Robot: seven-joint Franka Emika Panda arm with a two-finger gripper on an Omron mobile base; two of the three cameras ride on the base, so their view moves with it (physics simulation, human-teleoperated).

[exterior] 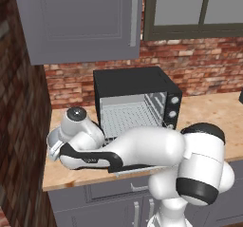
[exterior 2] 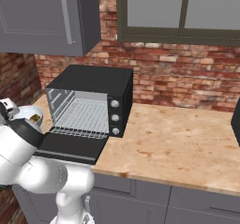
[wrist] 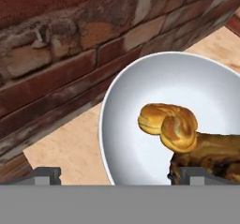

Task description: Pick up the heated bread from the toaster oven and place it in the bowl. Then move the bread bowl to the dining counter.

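Gripper [wrist: 117, 174] is standing wide open just above the bowl [wrist: 140, 92], gripping nothing. Heated bread [wrist: 168, 124] is lying inside the bowl, touching a darker brown chunk [wrist: 211, 153]. Bowl is sitting left of the toaster oven [exterior 2: 93, 101], whose door is hanging open.

Jaws stand wide over the bowl [wrist: 140, 92]; the bread [wrist: 168, 126] and a darker brown chunk [wrist: 213, 155] lie directly ahead, taking up the near part of its floor. Bare white floor stays free beyond them. Brick wall [wrist: 70, 45] crowds close behind the rim. Toaster oven [exterior: 135, 100] with its dropped door [exterior 2: 70, 148] blocks one flank; clearance there probably tight. Open countertop [exterior 2: 178, 143] lies past the oven.
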